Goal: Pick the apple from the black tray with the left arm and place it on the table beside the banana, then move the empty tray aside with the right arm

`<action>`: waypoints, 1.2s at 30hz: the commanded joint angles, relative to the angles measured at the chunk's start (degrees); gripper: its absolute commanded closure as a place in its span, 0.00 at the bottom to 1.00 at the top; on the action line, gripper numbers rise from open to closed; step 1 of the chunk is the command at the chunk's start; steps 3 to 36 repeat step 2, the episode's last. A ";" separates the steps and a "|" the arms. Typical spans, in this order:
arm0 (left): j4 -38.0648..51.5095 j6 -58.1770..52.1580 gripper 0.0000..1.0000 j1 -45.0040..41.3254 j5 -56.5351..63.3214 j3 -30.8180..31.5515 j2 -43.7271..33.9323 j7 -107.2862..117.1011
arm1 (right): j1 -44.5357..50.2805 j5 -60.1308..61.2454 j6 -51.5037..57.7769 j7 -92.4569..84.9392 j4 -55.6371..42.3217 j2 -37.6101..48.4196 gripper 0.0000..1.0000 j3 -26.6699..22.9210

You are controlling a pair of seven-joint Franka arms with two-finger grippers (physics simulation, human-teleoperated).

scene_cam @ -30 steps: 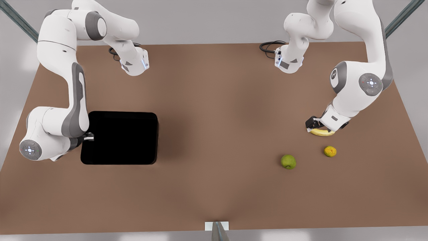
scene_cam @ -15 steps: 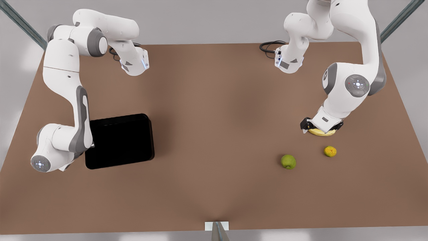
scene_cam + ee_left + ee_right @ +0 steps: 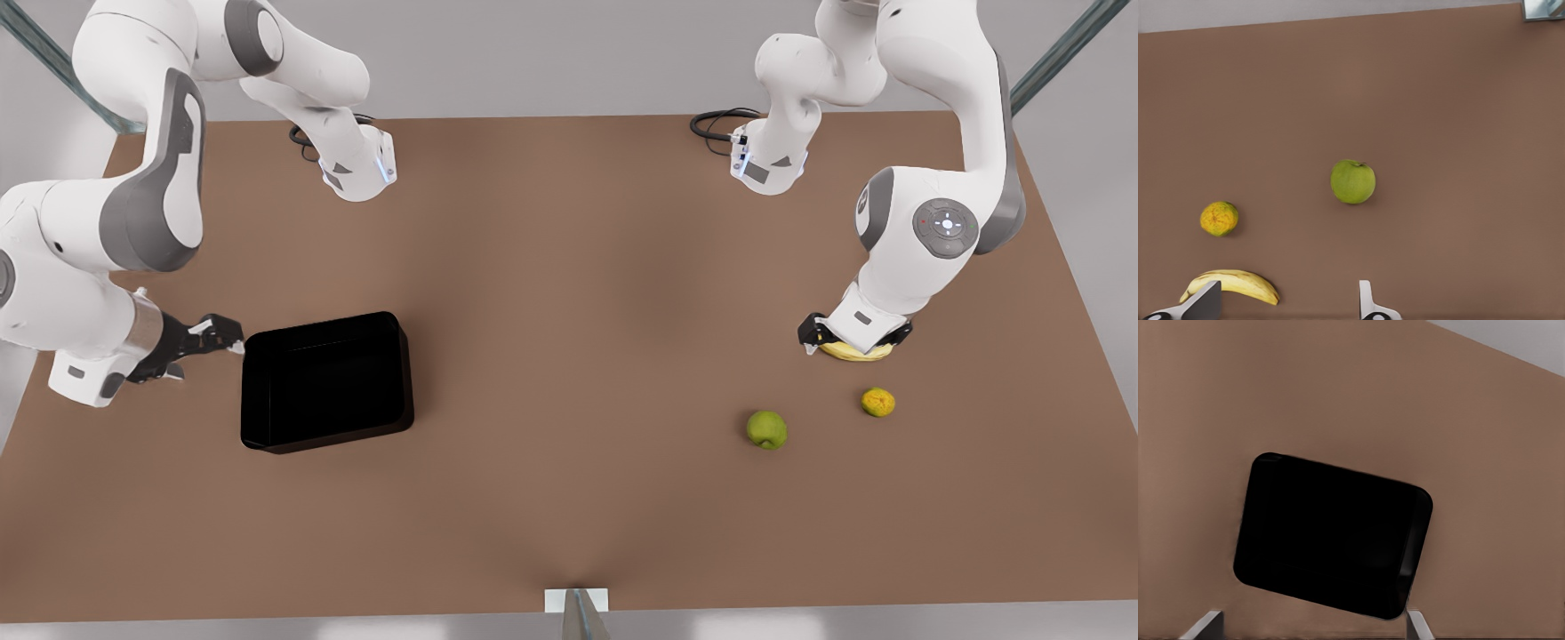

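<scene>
The apple [image 3: 766, 429] is sitting on the brown surface [image 3: 569, 373] toward the front view's right, well apart from the black tray [image 3: 326, 380] and near the banana [image 3: 855, 352], with a small bumpy orange fruit [image 3: 877, 402] between the two and a little off to the side. The tray is lying empty toward the front view's left, its low rim showing all round.

The left gripper [image 3: 827, 342] is hovering directly over the banana; in the left wrist view its fingertips [image 3: 1203, 301] are standing wide apart with nothing between them, and the apple [image 3: 1353, 181] lies out ahead of it, apart from the banana [image 3: 1231, 285] and the orange fruit [image 3: 1219, 218]. This arm is waiting.

The right gripper [image 3: 222, 335] is sitting just off the tray's edge on the front view's left, apart from the rim, its fingers spread and empty. In the right wrist view the tray [image 3: 1331, 533] is lying straight ahead, skewed, with its long axis running across the gap between the fingers.

Judging by this, nothing has been placed in the tray yet; the right arm is far nearer to it.
</scene>
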State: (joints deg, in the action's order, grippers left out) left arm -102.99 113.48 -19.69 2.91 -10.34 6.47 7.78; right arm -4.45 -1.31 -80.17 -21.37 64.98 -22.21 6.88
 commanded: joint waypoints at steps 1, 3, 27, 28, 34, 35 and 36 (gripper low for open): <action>-0.02 -0.10 0.00 -0.08 0.08 -0.03 -0.05 0.92 | -0.47 -1.95 6.43 4.14 -0.20 0.42 0.00 0.94; -0.02 -0.10 0.00 -0.08 0.08 -0.03 -0.05 0.92 | -0.47 -3.52 6.51 4.67 -0.20 0.42 0.00 1.21; -0.02 -0.10 0.00 -0.08 0.08 -0.03 -0.05 0.92 | -0.47 -3.52 6.51 4.67 -0.20 0.42 0.00 1.21; -0.02 -0.10 0.00 -0.08 0.08 -0.03 -0.05 0.92 | -0.47 -3.52 6.51 4.67 -0.20 0.42 0.00 1.21; -0.02 -0.10 0.00 -0.08 0.08 -0.03 -0.05 0.92 | -0.47 -3.52 6.51 4.67 -0.20 0.42 0.00 1.21; -0.02 -0.10 0.00 -0.08 0.08 -0.03 -0.05 0.92 | -0.47 -3.52 6.51 4.67 -0.20 0.42 0.00 1.21; -0.02 -0.10 0.00 -0.08 0.08 -0.03 -0.05 0.92 | -0.47 -3.52 6.51 4.67 -0.20 0.42 0.00 1.21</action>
